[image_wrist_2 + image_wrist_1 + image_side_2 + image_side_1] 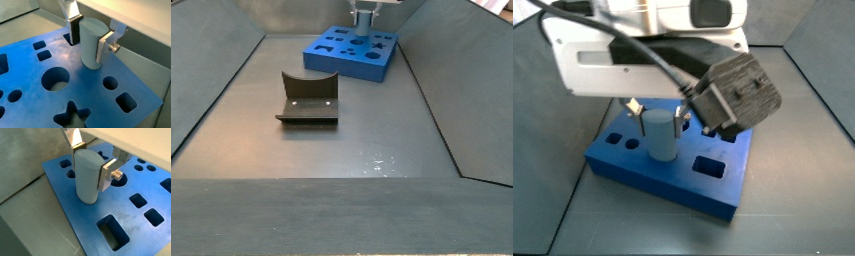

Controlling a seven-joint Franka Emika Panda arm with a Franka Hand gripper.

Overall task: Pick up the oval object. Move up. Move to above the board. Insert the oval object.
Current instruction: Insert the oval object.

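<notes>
Over the blue surface point(331, 170), at the board's point(93, 223) twelve o'clock edge, my claw point(90, 163) pinches the oval object point(87, 178) near its top; it looks rigid, smooth, likely slippery.

Between the silver jaws of the gripper point(90, 159) stands the pale blue-grey oval object point(87, 177). Under the jaws the board point(40, 95) is bright blue with dark cutouts. The fixture point(307, 98) is dark.

Board point(349, 55) sits at the far end of the floor point(372, 130), pincer point(364, 22) directly over its far edge. Fixture point(307, 98) stands nearer and left, well apart from it.
</notes>
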